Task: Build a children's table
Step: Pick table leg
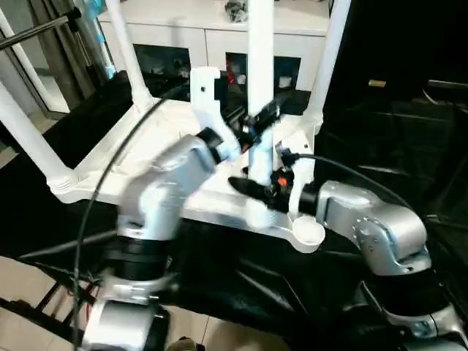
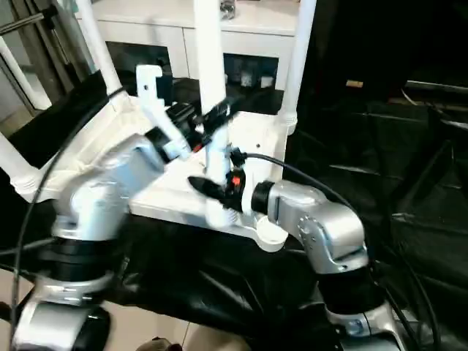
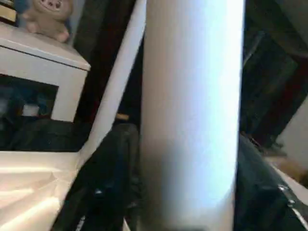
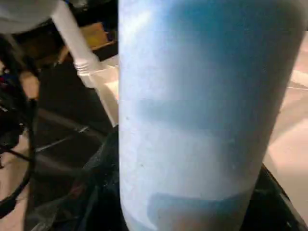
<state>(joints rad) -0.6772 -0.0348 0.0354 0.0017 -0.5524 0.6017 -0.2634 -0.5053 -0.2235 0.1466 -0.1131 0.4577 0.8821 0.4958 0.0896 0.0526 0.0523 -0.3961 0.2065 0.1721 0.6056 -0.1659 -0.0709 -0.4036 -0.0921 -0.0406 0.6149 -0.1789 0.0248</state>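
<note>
At centre of the head views, the white plastic square tabletop (image 1: 146, 157) lies upside down on a black-draped counter (image 1: 241, 278), ribbed underside up. Three long white tubular legs stand in its round corner sockets: one at the 9 o'clock corner (image 1: 25, 131), one at the 11 o'clock corner (image 1: 126, 47) and one at the 1 o'clock corner (image 1: 329, 55), each tilting slightly outward. The near corner socket (image 1: 307, 234), at about 5 o'clock, stands open with nothing in it.

A fourth white tubular leg (image 1: 259, 80) stands upright just beside that open socket, its lower end (image 1: 257, 212) against the tabletop's near edge; whether it is seated in anything cannot be told.

Both grippers are at this fourth leg. The left gripper (image 1: 256, 121) meets it higher up; its wrist view shows the leg close between the two black fingers (image 3: 108, 183), closing on it. The right gripper (image 1: 256, 186) meets it lower down, near the tabletop; its wrist view likewise shows the leg between the fingers (image 4: 98, 192), gripped. Silver forearms reach in from 7 o'clock and 4 o'clock.

Beyond the tabletop, at 12 o'clock, stands a white cabinet with glass doors (image 1: 212, 44). On it, in the left wrist view, sits a small beige-brown plush monster (image 3: 48, 17).
</note>
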